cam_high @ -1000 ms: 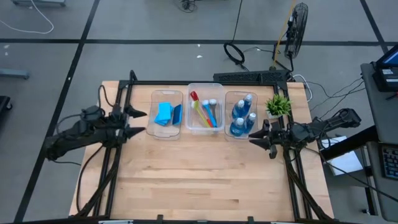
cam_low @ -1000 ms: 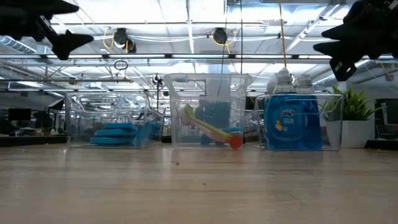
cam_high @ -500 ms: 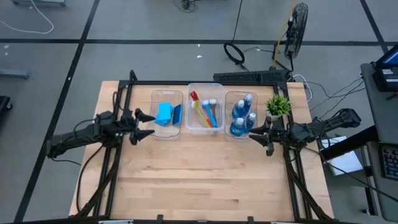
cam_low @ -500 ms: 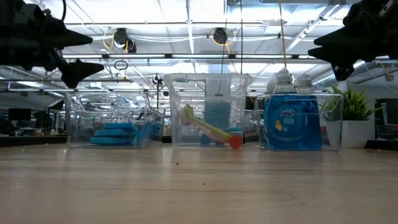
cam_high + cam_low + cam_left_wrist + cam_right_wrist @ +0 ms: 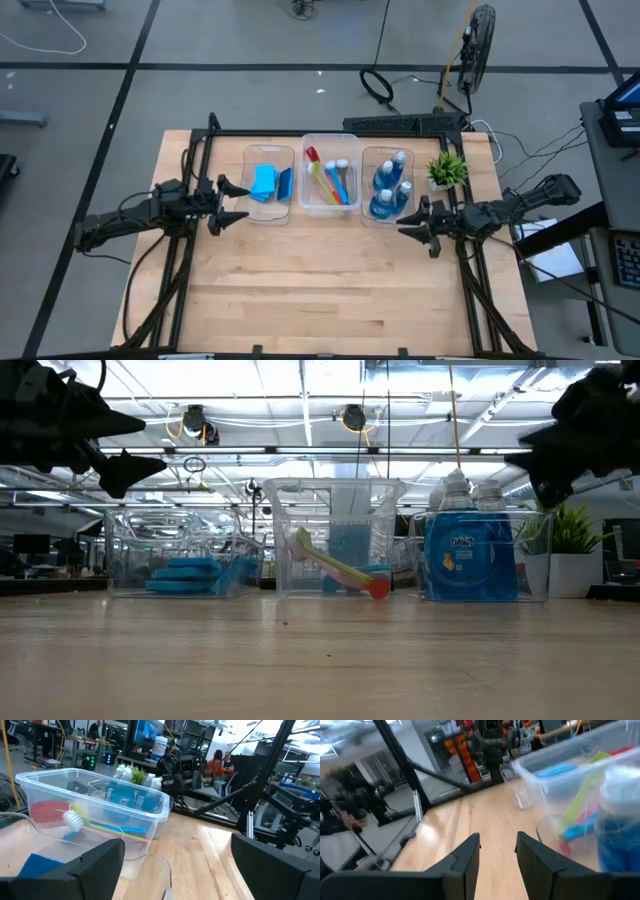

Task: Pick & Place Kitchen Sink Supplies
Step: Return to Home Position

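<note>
Three clear tubs stand in a row near the table's far edge. The left tub holds blue sponges (image 5: 265, 182) (image 5: 190, 573), the middle one the long-handled brushes (image 5: 328, 180) (image 5: 95, 827), leaning across it, and the right one the blue bottles (image 5: 388, 185) (image 5: 470, 555), standing upright. My left gripper (image 5: 238, 202) (image 5: 177, 870) hangs open above the table just left of the sponge tub and touches nothing. My right gripper (image 5: 405, 222) (image 5: 497, 845) is open too, above the table at the near right corner of the bottle tub.
A small green potted plant (image 5: 447, 168) (image 5: 575, 540) stands right of the bottle tub, close behind my right arm. Black frame rails run along the table's left, right and far edges. Bare wood (image 5: 320, 290) stretches from the tubs to the near edge.
My left gripper has come down and moved right, toward the sponge tub, then held still. My right gripper has drifted a little toward the near edge and slightly down. The tubs and what they hold have not moved.
</note>
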